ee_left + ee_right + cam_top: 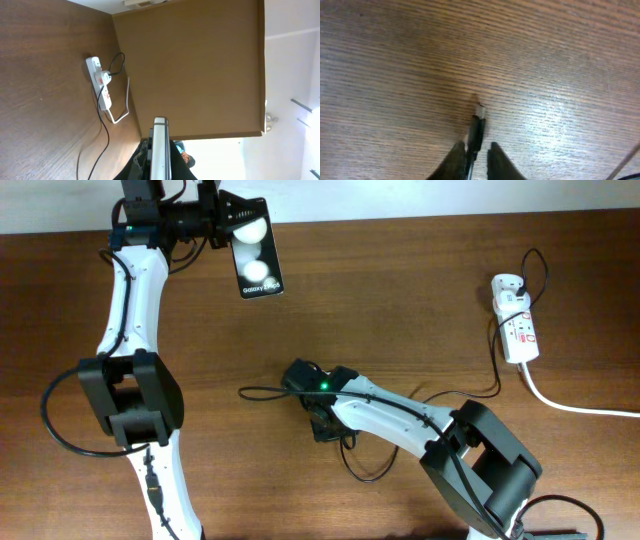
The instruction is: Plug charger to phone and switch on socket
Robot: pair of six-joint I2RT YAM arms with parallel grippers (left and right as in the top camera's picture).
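My left gripper [222, 227] is shut on the black phone [256, 258] and holds it up at the back left, its two white spots facing the overhead camera. In the left wrist view the phone [160, 145] shows edge-on between my fingers [160, 167]. My right gripper [322, 418] is at mid-table, closing on the charger's thin black cable just behind its plug tip [477, 125], which points out over the wood. The cable [470, 392] runs right to the white adapter [507, 288] on the white socket strip [521, 332], which also shows in the left wrist view [102, 90].
The strip's thick white cord [575, 406] runs off the right edge. A slack loop of thin black cable [365, 472] lies near the right arm. A stretch of the cable [260, 391] lies right of the right gripper. The table is bare brown wood [400, 300].
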